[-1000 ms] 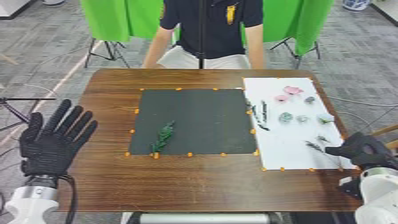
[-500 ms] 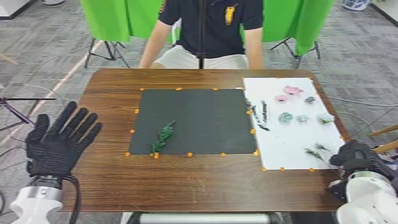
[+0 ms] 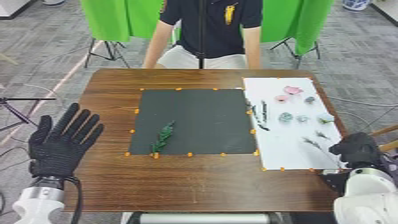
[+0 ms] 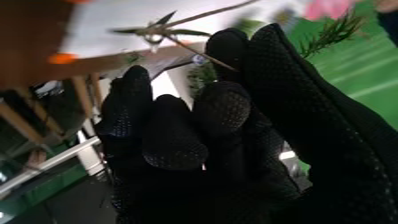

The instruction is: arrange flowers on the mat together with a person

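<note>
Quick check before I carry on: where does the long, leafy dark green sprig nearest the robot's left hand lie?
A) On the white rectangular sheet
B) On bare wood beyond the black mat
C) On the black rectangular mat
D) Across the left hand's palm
C: the sprig lies on the black mat, toward its lower left corner in the head view.

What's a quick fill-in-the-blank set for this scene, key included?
The leafy sprig on the dark mat is ____ in color.
The pink flowers lie on the ____ sheet.
The robot's ____ hand holds a thin stem.

Missing words: green; white; right.
</note>
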Available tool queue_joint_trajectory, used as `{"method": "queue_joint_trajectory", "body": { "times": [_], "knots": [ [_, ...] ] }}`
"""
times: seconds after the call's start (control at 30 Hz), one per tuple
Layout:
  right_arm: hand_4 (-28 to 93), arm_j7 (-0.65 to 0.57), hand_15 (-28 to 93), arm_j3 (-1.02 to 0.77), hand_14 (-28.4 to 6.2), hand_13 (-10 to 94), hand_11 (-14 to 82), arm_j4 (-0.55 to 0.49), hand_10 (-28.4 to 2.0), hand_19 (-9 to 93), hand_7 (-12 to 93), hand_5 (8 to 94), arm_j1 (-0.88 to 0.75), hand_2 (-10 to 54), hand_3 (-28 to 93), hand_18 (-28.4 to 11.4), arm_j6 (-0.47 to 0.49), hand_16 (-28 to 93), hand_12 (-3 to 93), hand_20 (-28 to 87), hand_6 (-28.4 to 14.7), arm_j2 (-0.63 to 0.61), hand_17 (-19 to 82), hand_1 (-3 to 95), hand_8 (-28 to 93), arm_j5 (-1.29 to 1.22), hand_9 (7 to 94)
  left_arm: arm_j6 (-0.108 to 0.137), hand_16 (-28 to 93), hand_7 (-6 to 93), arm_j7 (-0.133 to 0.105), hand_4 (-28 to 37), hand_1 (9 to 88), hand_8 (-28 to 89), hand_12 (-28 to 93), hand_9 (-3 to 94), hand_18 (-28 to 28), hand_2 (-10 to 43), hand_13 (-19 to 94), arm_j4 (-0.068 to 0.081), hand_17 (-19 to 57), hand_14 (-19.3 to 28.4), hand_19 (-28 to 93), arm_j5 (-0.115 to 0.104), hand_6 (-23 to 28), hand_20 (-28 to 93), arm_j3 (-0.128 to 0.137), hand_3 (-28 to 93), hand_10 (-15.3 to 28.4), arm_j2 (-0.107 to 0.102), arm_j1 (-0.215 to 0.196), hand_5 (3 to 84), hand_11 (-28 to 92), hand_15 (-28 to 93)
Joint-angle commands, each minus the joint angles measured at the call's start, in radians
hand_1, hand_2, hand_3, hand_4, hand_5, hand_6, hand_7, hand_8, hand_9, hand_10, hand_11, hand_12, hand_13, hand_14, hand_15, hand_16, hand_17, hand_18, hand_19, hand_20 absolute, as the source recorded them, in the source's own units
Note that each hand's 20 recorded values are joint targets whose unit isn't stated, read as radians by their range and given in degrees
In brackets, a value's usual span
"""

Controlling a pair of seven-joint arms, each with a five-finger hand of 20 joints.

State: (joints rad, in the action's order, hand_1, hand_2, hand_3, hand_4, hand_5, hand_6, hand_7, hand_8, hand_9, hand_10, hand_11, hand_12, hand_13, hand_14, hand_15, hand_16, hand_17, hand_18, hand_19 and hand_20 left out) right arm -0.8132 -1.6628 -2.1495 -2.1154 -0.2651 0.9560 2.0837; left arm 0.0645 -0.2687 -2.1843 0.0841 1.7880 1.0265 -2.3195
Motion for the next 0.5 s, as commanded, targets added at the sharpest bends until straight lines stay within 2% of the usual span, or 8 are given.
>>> {"method": "queue_joint_trajectory", "body": {
  "times": [0.03, 0.23, 0.5],
  "knots": [
    [-18, 0.071, 80, 0.066, -14.2, 68, 61.8, -0.067, -10.7, 88, 53, 66.4, 0.111, -9.5, 76, -23.4, 0.009, 56, 51.7, 39, -2.7, 0.01, 40, 49.4, 14, 0.005, 75.0, 0.015, -3, 10.0, 0.006, -28.3, 26.0, -9, 11, 35.6, 15.5, 14.5, 27, 0.003, -7.5, 16.3, 31, -0.006, 8.1, 15, -0.007, 69, 15.5, 0.007, -0.013, 41.6, 17, 31],
    [-17, 0.131, 80, 0.186, -14.2, 68, 62.2, -0.072, -10.7, 89, 54, 66.4, 0.203, -9.5, 76, -23.4, 0.075, 56, 51.4, 39, -2.8, 0.068, 40, 49.4, 14, 0.019, 75.1, 0.018, -3, 10.1, 0.0, -28.3, 26.0, -9, 11, 35.6, 15.5, 14.6, 28, 0.001, -7.6, 16.3, 32, -0.004, 8.0, 15, -0.001, 69, 15.5, 0.002, -0.013, 41.6, 17, 31],
    [-17, 0.104, 80, 0.386, -14.3, 68, 62.3, -0.007, -11.0, 89, 54, 66.2, 0.367, -9.5, 75, -23.5, 0.139, 56, 51.3, 39, -2.8, 0.134, 40, 49.9, 15, -0.018, 75.0, 0.027, -4, 10.2, 0.015, -28.3, 26.1, -9, 11, 35.7, 15.5, 14.7, 28, 0.008, -7.5, 16.2, 32, -0.006, 8.0, 15, -0.001, 69, 15.4, -0.009, 0.005, 41.6, 18, 31]
  ]
}}
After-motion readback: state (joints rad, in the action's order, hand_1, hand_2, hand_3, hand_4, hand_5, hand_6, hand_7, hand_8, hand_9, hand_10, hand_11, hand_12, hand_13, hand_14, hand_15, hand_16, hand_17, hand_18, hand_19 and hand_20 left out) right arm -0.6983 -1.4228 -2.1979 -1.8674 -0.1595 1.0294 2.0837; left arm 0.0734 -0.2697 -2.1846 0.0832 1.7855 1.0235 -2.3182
